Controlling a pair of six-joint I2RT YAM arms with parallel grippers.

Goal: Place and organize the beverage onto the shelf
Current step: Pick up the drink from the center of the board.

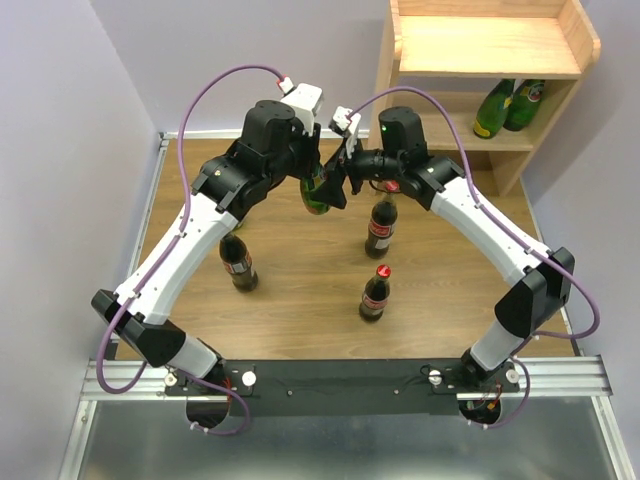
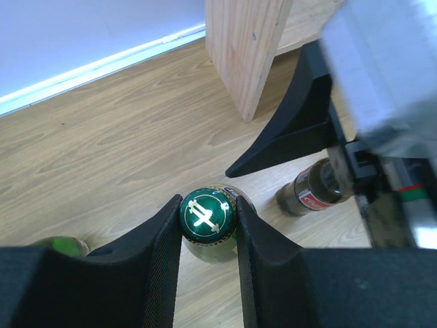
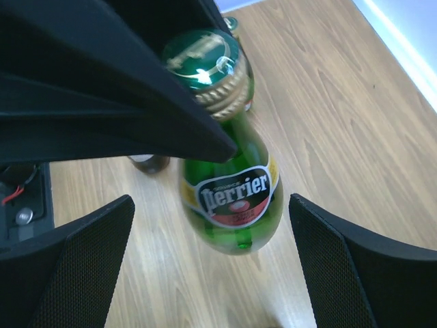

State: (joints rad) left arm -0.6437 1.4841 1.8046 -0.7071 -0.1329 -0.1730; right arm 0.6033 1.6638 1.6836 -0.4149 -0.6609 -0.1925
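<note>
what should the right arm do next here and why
Probably close the right gripper on the green bottle. Its open fingers sit either side of the label, not touching, while the left gripper pinches the bottle by its neck, so this looks like a handover toward the shelf.

The green bottle (image 3: pixel 232 205) is showing smooth, glossy glass with a glossy label (image 3: pixel 235 195); its cap (image 2: pixel 207 215) is gleaming like lacquered metal above a gold foil collar (image 3: pixel 229 96). The cola bottles (image 1: pixel 375 295) are appearing dark and shiny; glass or plastic cannot be told. The pads (image 3: pixel 89 266) of the right gripper (image 3: pixel 210 201) are presenting a fine black mesh texture, matt. The table (image 1: pixel 300 250) is showing wood grain with a soft sheen. The shelf (image 1: pixel 480 45) is reading as pale, matt bare wood. The arm shells (image 1: pixel 175 250) are looking like smooth white plastic. The rail (image 1: pixel 570 378) is showing brushed metal.
</note>
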